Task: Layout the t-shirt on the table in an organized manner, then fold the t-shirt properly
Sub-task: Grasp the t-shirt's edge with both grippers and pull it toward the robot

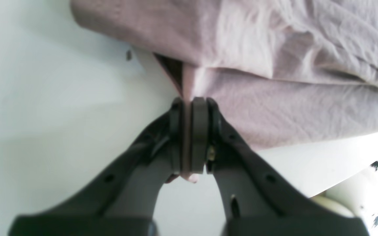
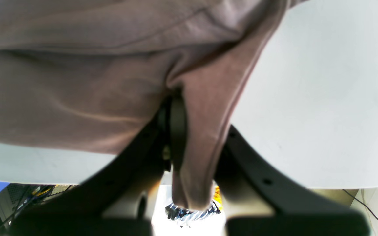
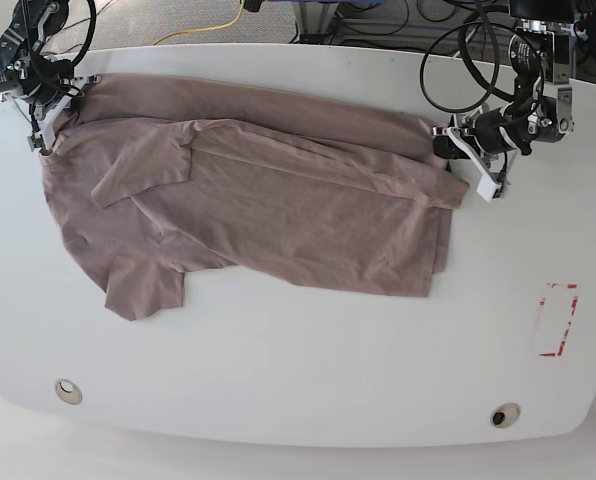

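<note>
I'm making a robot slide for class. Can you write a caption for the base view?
Two grippers, right and left, pinch opposite ends of a mauve-brown t-shirt on a white table.

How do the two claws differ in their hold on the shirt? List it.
The left claw pinches only a thin edge of the shirt, with just a small tip poking through. The right claw clamps a thick bunched fold that hangs down past its fingers. In the base view, they hold opposite ends. Both are shut on cloth above the table.

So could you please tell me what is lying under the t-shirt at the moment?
Only the table shows around the t-shirt; whatever lies beneath the cloth is covered.
</note>
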`<state>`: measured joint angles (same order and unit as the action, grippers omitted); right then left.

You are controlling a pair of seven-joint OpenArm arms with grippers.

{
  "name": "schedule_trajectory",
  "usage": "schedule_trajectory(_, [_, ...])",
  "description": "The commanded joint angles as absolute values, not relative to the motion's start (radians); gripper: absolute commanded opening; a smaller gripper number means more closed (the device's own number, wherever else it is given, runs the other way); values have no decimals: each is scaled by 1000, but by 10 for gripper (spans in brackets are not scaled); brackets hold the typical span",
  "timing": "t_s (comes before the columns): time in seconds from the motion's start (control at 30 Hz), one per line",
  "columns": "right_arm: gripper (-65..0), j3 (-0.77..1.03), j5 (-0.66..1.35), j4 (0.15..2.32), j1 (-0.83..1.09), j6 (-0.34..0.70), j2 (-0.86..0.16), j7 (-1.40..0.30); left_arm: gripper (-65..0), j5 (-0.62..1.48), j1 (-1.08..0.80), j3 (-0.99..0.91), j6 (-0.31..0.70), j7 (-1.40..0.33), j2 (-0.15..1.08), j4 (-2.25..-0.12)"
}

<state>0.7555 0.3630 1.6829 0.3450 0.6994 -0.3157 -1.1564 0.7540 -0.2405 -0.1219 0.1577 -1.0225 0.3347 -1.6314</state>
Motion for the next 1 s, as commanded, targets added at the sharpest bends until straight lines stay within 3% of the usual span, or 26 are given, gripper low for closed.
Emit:
schedule_trajectory(0.0, [-650,765,367,1701,343,698,-337,-1147,-650,704,-245,-148,143,-1047,354,-1636])
schedule_trajectory(0.57, [-650,760,361,1704,348,698,-338,-1188,-650,705,-463,-193,143,-1049,386,-1833])
schedule_trajectory(0.97, [-650,762,360,1751,398,698,-338,-1194,-650,705,-587,-194,143,-1049,389,-1860])
